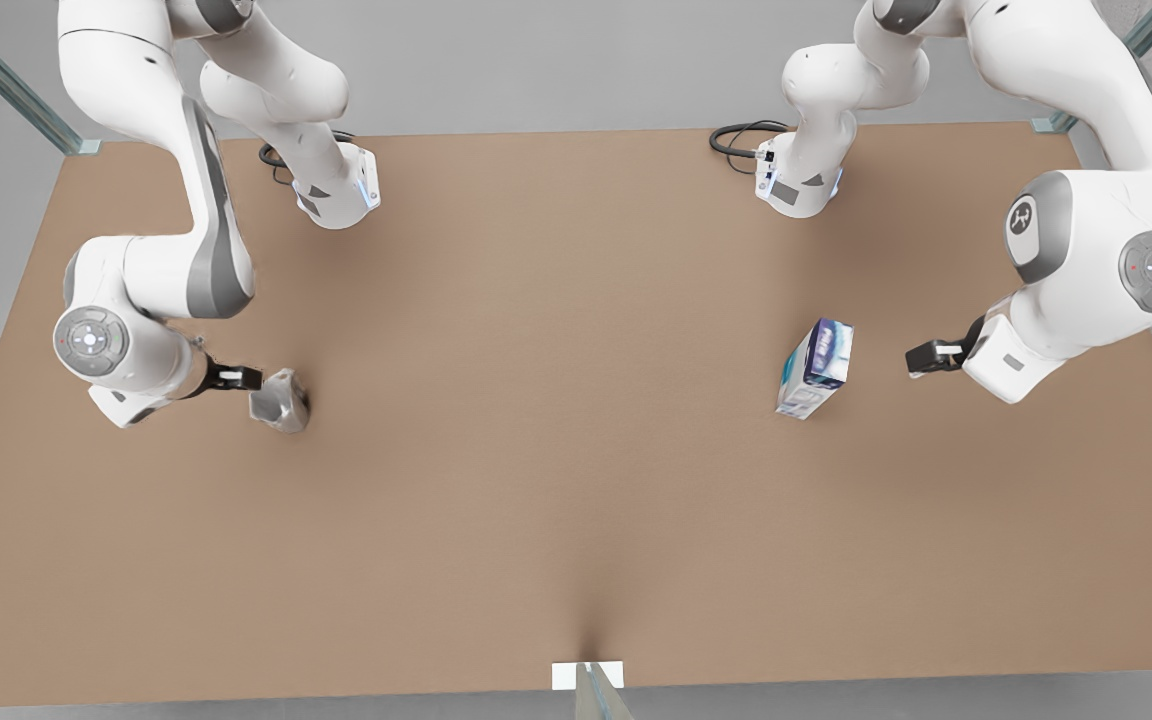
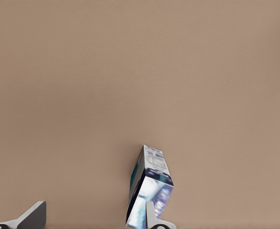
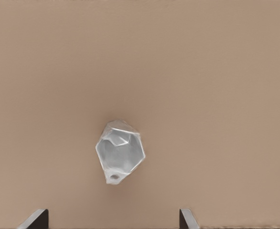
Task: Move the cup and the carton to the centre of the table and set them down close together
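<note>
Front view has the spread right hand point(image 1: 258, 381) right beside the cup point(image 1: 281, 400), while the left hand point(image 1: 921, 357), also spread, sits near the carton point(image 1: 816, 367), both objects far apart on the counter point(image 1: 556, 450).

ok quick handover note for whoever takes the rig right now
Left gripper: open, beside the carton on the front view's right, not yet touching it.
Right gripper: open, right by the cup on the front view's left; contact unclear.
Both things stand on the table, far apart, neither at the centre.
Done: both approaches.
Left: grasp each, carry to the centre, set down close together.
</note>
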You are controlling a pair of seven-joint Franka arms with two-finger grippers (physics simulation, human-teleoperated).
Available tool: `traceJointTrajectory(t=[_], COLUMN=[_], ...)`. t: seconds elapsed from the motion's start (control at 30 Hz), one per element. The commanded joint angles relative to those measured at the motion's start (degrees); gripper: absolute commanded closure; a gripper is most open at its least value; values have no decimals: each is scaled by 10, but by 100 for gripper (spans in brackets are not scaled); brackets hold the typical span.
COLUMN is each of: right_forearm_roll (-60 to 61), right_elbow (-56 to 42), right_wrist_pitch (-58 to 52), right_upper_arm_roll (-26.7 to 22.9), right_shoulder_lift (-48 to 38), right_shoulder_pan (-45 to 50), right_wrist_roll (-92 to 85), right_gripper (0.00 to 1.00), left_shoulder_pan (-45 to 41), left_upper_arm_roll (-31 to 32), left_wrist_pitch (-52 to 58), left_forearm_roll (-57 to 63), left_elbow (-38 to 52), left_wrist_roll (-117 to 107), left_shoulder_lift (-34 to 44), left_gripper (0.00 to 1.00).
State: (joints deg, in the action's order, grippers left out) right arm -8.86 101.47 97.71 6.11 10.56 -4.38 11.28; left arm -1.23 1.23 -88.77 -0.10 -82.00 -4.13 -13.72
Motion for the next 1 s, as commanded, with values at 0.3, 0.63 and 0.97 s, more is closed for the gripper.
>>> traceJointTrajectory(t=[0.3, 0.63, 0.97], right_forearm_roll=[2, 21, 104], right_elbow=[60, 153, 238], right_wrist_pitch=[70, 218, 289], right_upper_arm_roll=[-3, -23, -47], right_shoulder_lift=[12, 26, -33], right_shoulder_pan=[-2, -46, -41], right_wrist_roll=[9, -68, -71], right_gripper=[0, 0, 0], left_shoulder_pan=[0, 0, 0], left_upper_arm_roll=[0, 0, 0], left_wrist_pitch=[0, 0, 0], left_forearm_roll=[0, 0, 0], left_elbow=[-4, -9, -10], left_wrist_roll=[0, 0, 0], left_shoulder_lift=[-1, -1, -2], left_gripper=[0, 0, 0])
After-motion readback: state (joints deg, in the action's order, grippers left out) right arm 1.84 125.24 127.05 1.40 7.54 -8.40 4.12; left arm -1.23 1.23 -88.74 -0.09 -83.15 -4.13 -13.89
